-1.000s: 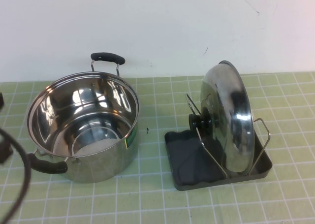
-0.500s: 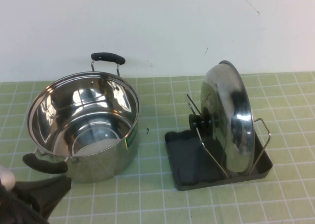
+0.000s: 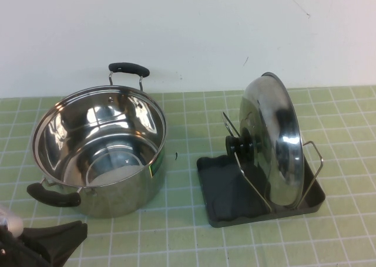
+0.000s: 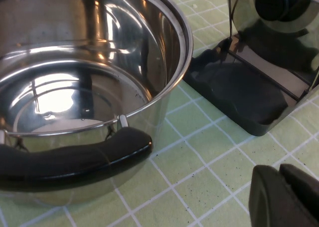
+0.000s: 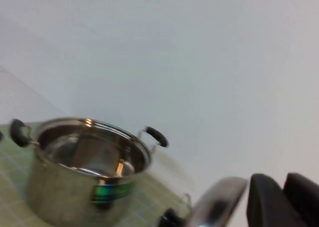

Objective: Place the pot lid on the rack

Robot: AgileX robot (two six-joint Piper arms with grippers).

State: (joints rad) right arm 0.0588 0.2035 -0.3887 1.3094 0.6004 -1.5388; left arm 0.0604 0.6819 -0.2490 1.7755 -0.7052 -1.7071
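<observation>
The shiny steel pot lid (image 3: 273, 138) stands on edge in the wire loops of the dark grey rack (image 3: 226, 191), its black knob (image 3: 238, 144) facing the pot. No gripper touches it. My left gripper (image 3: 79, 229) is shut and empty at the table's front left, in front of the pot's near handle. In the left wrist view its tips (image 4: 279, 174) hover over bare mat, with the rack (image 4: 239, 92) and lid (image 4: 269, 17) beyond. My right gripper (image 5: 281, 179) shows only in its wrist view, shut and empty, raised beside the lid's rim (image 5: 214, 202).
The open steel pot (image 3: 100, 149) with two black handles stands left of the rack, a narrow strip of green checked mat (image 3: 182, 232) between them. A white wall runs behind. The pot also shows in the left wrist view (image 4: 99, 62) and the right wrist view (image 5: 84, 172).
My left gripper has come into the front left corner of the high view and then settled slightly lower. The lid, rack and pot have not moved.
</observation>
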